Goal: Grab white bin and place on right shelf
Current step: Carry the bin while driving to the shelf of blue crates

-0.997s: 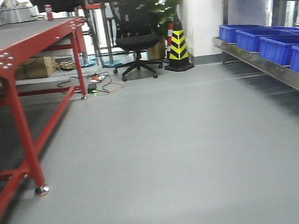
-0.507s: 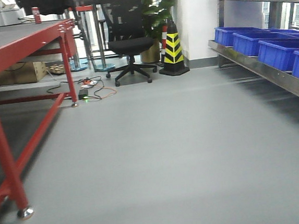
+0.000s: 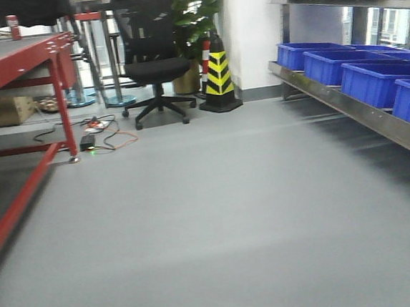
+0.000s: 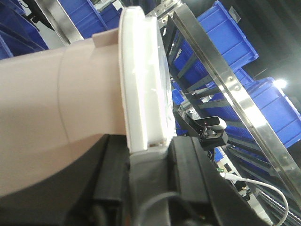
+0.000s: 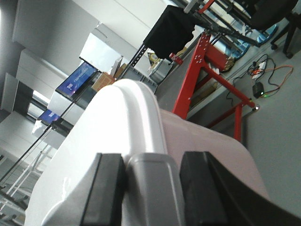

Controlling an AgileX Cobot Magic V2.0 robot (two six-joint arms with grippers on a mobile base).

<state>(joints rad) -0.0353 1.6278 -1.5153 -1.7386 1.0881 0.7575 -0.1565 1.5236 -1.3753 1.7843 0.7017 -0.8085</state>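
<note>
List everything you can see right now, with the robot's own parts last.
white bin: one, pinkish-white with white lid, held up between both claws
shelf: one, steel, right side
blue bins: several, blue, on the shelf
table: one, red frame, left side
can: one, red, on the table's far end
box: one, brown cardboard, under the table
chair: one, black, at the back
cone: one, yellow and black stripes, right of the chair
plant: one, green, behind the cone
cables: a few, orange and black, on the floor by the table leg
left claw: one, black, shut on the white bin
right claw: one, black, shut on the white bin
</note>
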